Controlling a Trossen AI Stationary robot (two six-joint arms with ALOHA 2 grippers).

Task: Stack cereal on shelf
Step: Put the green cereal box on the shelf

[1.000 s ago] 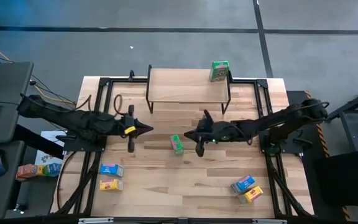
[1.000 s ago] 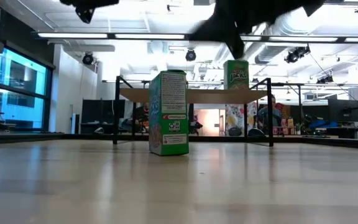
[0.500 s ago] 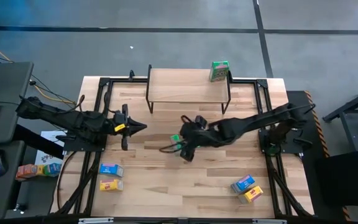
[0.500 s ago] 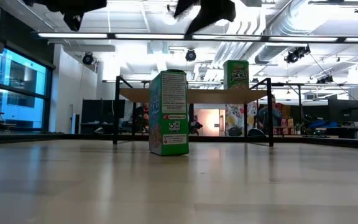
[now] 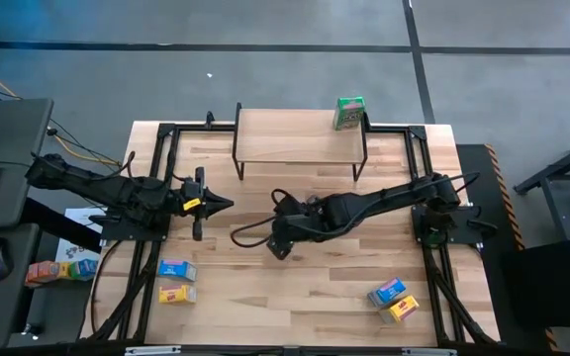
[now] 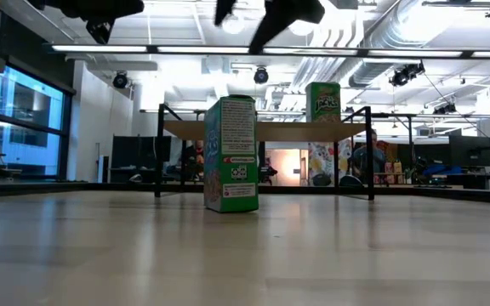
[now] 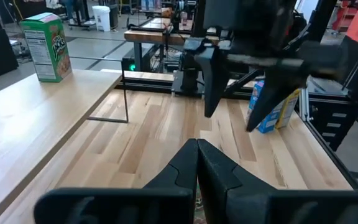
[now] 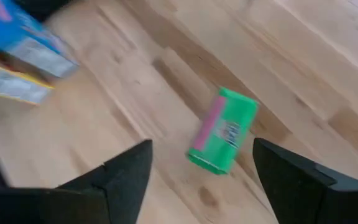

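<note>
High view: right gripper [image 5: 278, 240] above table centre; green box [image 5: 348, 113] on shelf [image 5: 295, 138].
Low view: second green box [image 6: 230, 154] upright on tabletop.
Left wrist: left gripper [image 7: 197, 163] pressed together.
Right wrist: right fingers [image 8: 126, 177] spread above it.

Bright, even light falls from long ceiling strip lamps [image 6: 253, 48] high above the open right claw [image 8: 201, 180], glaring white in the low view. Shadows on the pale wood-plank tabletop [image 5: 295, 287] stay soft and faint. Below that claw, the small green cardboard cereal box [image 8: 222, 138] smears with motion blur. Nearest planks look unfocused.
</note>
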